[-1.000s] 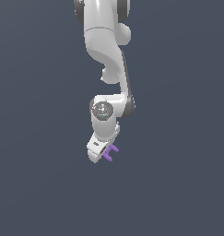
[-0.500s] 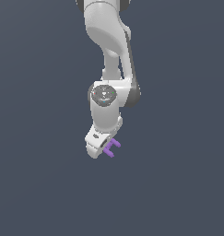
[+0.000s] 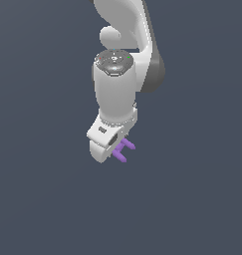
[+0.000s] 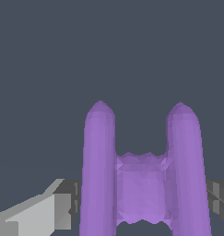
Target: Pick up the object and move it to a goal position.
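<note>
Gripping: the pincer [image 3: 114, 147] is closing on the purple object [image 4: 143, 177], with a finger [image 4: 62, 205] pressing against the outside of each rod in the wrist view.
Object position: it is sitting between the fingers and sticking out past the pincer toward the exterior view's right, clear of any surface as far as the pictures show.
Progress: the pick-up is looking done; the carry to the goal is looking unfinished, since no goal marker is showing in either view.
Wrist view adding: it is revealing the two rounded rod tips, the crossbar joining them, and the contact on both sides.
Exterior view adding: it is showing the object [image 3: 122, 150] only as two short purple stubs, but also the arm [image 3: 117, 84] hanging nearly upright above it.
Background: nothing but flat dark grey is showing behind; no desk is visible.
</note>
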`<action>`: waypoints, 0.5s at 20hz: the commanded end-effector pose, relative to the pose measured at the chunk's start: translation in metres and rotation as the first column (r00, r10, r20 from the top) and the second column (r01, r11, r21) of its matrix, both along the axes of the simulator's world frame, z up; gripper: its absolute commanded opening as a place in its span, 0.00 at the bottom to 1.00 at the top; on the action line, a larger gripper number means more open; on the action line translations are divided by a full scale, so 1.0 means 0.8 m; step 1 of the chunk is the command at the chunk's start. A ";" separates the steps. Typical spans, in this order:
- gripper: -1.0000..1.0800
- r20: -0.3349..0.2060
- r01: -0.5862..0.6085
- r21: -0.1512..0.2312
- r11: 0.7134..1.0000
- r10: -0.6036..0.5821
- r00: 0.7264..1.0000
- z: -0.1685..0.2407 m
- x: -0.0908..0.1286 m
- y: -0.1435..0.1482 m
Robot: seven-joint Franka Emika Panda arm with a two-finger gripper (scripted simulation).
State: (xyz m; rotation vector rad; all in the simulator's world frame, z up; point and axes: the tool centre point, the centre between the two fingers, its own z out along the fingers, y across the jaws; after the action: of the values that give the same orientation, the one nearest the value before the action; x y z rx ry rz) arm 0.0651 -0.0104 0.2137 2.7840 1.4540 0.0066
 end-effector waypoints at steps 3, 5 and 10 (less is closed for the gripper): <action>0.00 -0.003 0.002 0.000 1.000 -0.002 1.000 0.043 0.006 0.004; 0.00 -0.003 0.003 0.000 1.000 -0.003 1.000 0.056 0.008 0.004; 0.00 -0.004 0.003 -0.001 1.000 -0.003 1.000 0.077 0.012 0.006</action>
State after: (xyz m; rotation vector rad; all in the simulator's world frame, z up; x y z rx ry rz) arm 0.0743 -0.0058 0.2712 2.7866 1.4501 0.0030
